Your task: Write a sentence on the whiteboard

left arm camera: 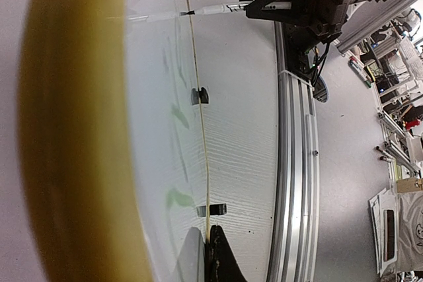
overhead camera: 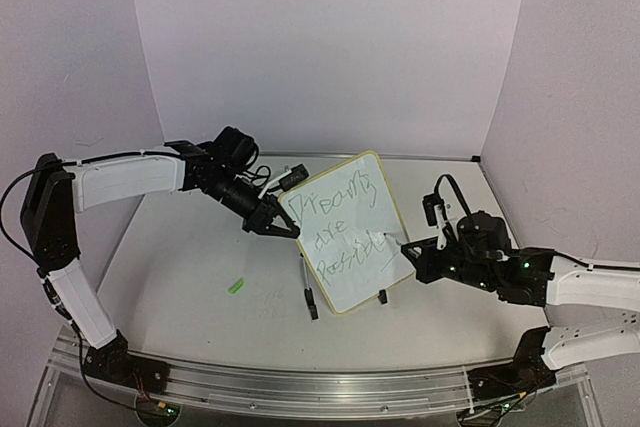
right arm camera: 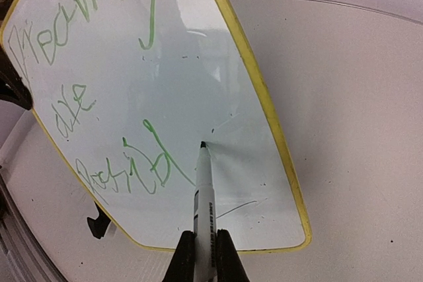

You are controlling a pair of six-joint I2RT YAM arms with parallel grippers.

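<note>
Claw of L arm [overhead camera: 275,222]: pressed shut on L edge of whiteboard [overhead camera: 352,247], steadying it; in L wrist view, yellow frame [left arm camera: 73,137] close up and blurred. Whiteboard mid-table [overhead camera: 200,247], held tilted by L claw, written face toward R arm. Sentence [right arm camera: 112,97] in green, three lines: "Dreams", "are", then a part-done third word, seemingly "possib". Marker [right arm camera: 203,193] just R of last letters, tip at or v. near board surface; can't tell contact for sure. Long axis of marker running from R claw up-L into board face in top view. R claw [right arm camera: 201,255]: pinching marker barrel, jaws snug on both sides. Board lying L of and just ahead of R claw; R arm nearer the writing spot, L only holding. Coming stroke prob. rightward along third line toward yellow R edge; little bare white left there, so tight lettering called for. Small green scrap [overhead camera: 236,286] on table L of board, apart from both arms. Containers: none seen
</note>
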